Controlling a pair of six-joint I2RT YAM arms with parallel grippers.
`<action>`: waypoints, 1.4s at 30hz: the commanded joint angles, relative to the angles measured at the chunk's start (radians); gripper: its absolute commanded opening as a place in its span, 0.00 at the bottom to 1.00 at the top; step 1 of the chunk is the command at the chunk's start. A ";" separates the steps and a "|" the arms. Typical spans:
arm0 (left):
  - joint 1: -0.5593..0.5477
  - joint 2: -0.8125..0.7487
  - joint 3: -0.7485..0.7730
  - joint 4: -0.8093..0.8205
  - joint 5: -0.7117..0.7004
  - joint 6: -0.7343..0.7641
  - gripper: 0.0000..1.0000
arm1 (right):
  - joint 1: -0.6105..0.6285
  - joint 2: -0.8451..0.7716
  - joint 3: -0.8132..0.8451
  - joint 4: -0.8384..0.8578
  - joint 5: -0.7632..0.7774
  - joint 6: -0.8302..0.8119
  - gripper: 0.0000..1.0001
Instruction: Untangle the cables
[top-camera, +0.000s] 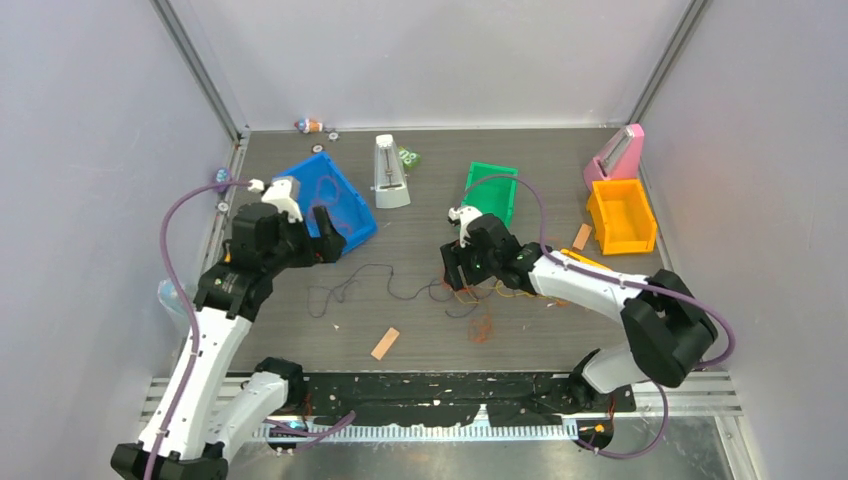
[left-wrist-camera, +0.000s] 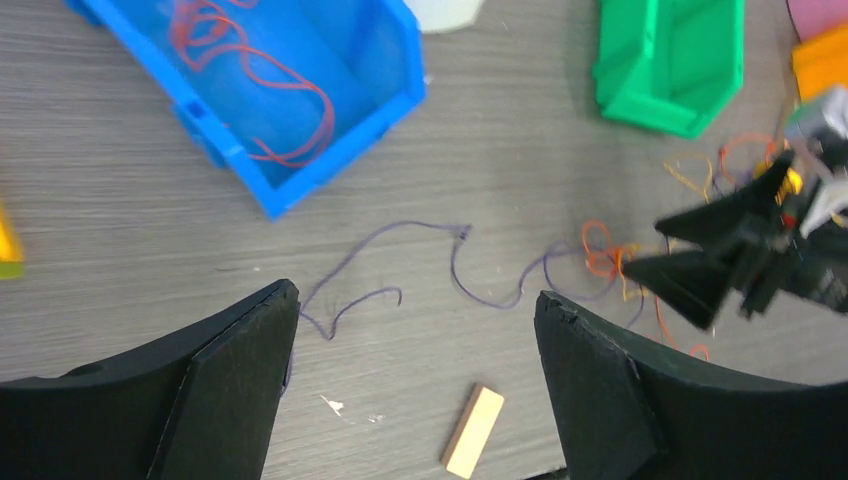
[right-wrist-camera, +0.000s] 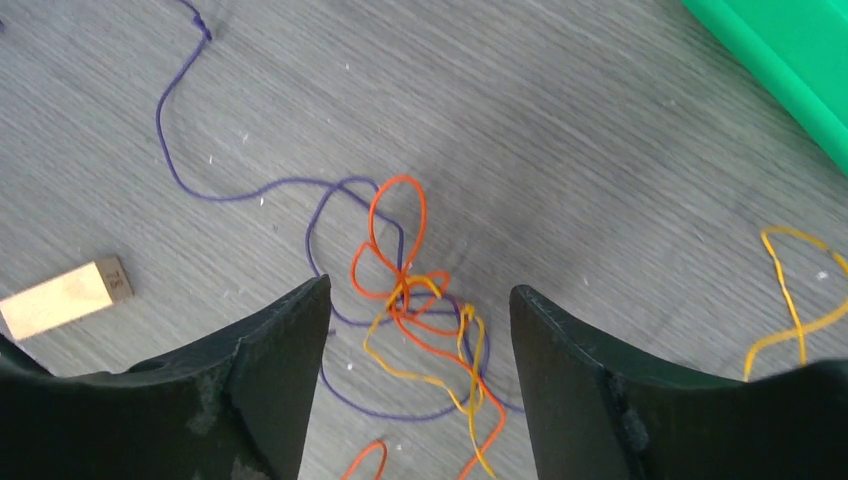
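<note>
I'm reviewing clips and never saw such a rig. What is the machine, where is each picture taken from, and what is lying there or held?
Two robot arms are bolted at the table's near edge. The wide picture looks down from above and behind; the other two come from wrist cameras, so the black shapes at the bottom are each arm's own fingers. On the table a purple cable runs into an orange and yellow tangle under the open right claw. A red cable sits in the blue bin. The left claw is open too; neither holds anything.
</note>
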 joint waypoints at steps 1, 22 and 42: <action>-0.112 0.035 -0.065 0.083 0.031 0.009 0.89 | 0.008 0.060 0.051 0.152 -0.018 0.044 0.69; -0.458 0.630 0.028 0.121 0.048 0.066 0.86 | 0.008 0.090 -0.097 0.406 -0.068 0.045 0.37; -0.507 0.770 0.010 0.242 0.091 0.241 0.83 | 0.008 0.068 -0.157 0.468 -0.023 0.061 0.12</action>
